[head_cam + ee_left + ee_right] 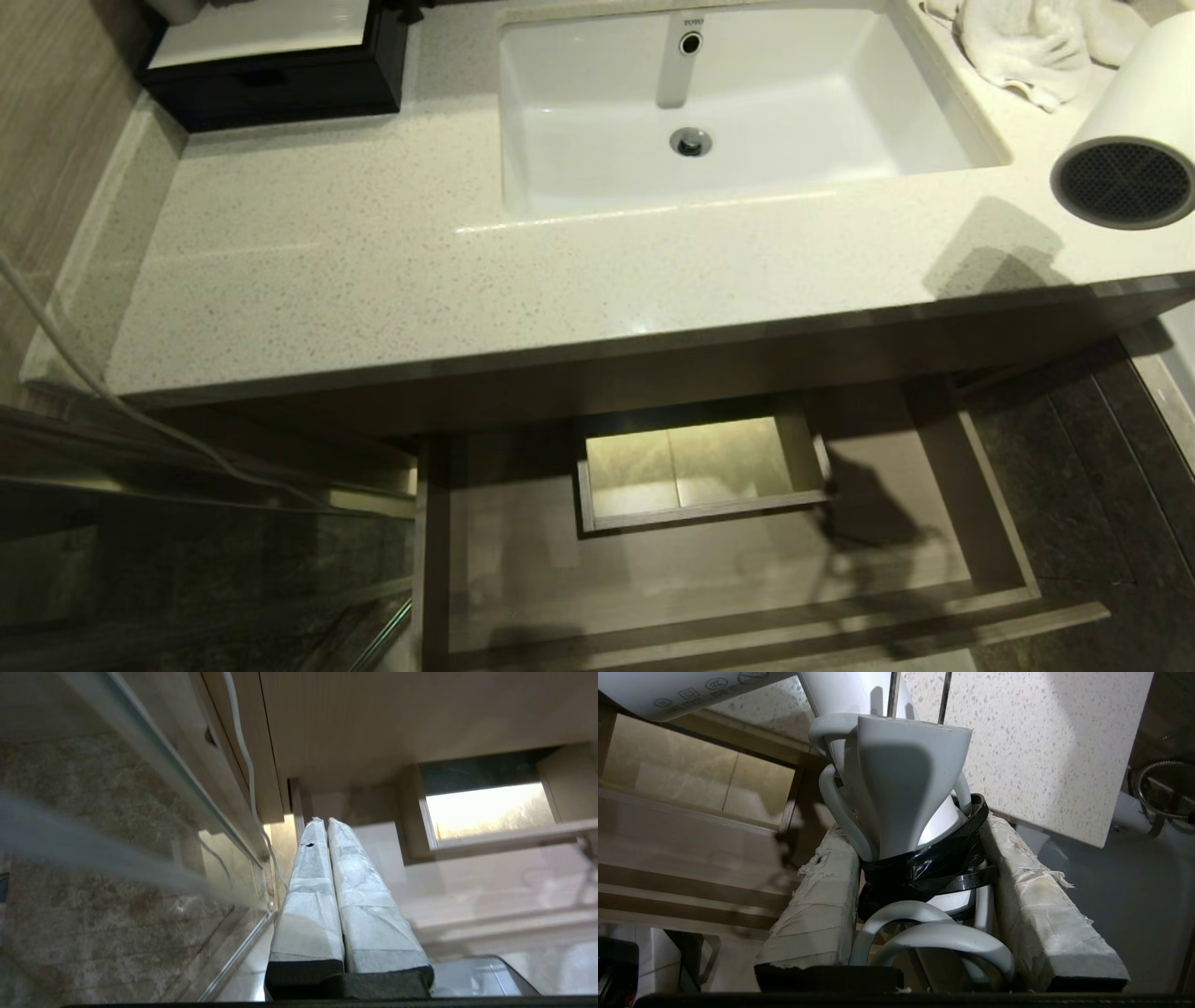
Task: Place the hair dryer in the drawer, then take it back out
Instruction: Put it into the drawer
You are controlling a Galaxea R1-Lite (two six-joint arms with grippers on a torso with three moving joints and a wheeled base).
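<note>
The hair dryer [1134, 140] is being held at the right edge of the head view, above the front right corner of the speckled countertop [392, 271], its dark mesh grille facing the camera and its shadow being cast on the stone just beside it. In the right wrist view, the right gripper [920, 858] is seen closed roughly halfway around the dryer's folded handle and its coiled white cord [934, 938], which is bound with a black strap; the taped fingers [817, 914] are pressed against both sides of the bundle.

Below the counter's front edge, the drawer [1004, 523] is standing pulled out, its floor bare around the boxed rectangular cut-out [700, 467], through which lit tile is showing. Open room is being left at the sides and in front of the cut-out.

The white sink [738, 103] is set into the countertop, with a white towel [1027, 42] lying behind the dryer and a black box [271, 75] at the far left corner.

The left gripper [322, 823] is being kept low beside a glass panel [117, 826], left of the drawer, its padded fingers pressed together with nothing between them.
</note>
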